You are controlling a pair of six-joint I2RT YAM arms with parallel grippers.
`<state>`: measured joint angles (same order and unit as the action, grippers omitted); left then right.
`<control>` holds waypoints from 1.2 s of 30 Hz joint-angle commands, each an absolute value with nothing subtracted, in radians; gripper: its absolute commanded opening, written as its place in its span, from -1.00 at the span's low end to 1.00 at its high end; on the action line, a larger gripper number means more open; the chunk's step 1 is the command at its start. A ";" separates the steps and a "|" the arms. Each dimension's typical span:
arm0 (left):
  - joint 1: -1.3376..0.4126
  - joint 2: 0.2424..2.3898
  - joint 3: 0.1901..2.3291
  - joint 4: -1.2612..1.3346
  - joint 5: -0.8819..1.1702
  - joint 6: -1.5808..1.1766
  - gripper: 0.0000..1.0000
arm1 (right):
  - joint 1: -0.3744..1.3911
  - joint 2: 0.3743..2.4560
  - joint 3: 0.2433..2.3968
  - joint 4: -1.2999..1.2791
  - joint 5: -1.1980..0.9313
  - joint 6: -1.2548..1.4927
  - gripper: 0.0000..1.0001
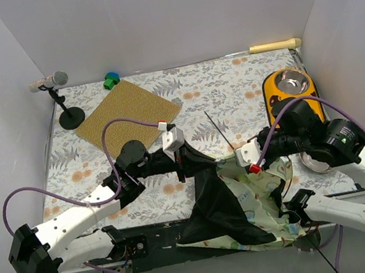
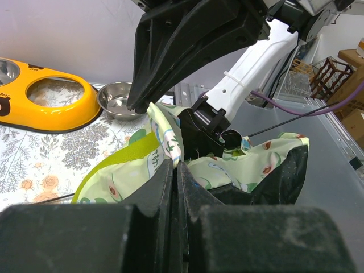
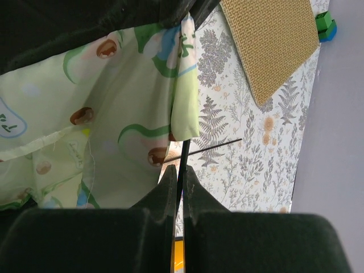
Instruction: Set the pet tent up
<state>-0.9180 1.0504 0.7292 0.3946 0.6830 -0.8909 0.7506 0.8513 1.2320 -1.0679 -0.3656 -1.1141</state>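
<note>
Top external view: the pet tent [image 1: 247, 203] lies collapsed at the table's near edge, between the two arm bases. Its black underside is folded over the left half, and patterned cream-green fabric shows on the right. Its far rim is lifted at two spots, so the cloth hangs down and toward the bases from both sets of fingers. The left gripper [image 2: 174, 170] is pressed together on the fabric's left edge. The right gripper [image 3: 182, 176] pinches a thin black pole [image 3: 183, 156] at the hem. A loose pole [image 1: 219, 130] points from the rim toward the far side, nearer the right arm. Letting go of the rim looks like the coming move.
</note>
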 commanded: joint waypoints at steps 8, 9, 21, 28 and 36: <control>-0.920 1.071 0.784 0.429 0.699 -0.897 -1.00 | 0.796 0.907 1.275 -1.310 -0.382 -1.192 -0.97; -0.923 1.075 0.782 0.430 0.698 -0.899 -1.00 | 0.799 0.911 1.275 -1.309 -0.379 -1.192 -0.97; -0.939 1.091 0.776 0.428 0.692 -0.882 -1.00 | 0.824 0.916 1.310 -1.256 -0.370 -1.138 -0.97; -0.940 1.098 0.790 0.428 0.693 -0.887 -1.00 | 0.830 0.920 1.324 -1.259 -0.391 -1.126 -0.97; -0.940 1.010 0.841 0.370 0.664 -0.900 -0.19 | 0.836 0.920 1.316 -1.264 -0.382 -1.126 -0.97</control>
<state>-0.9363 1.0817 0.7799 0.3988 0.6941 -0.9001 0.8139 0.9051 1.3216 -1.0977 -0.3656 -1.0843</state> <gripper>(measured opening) 0.360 0.040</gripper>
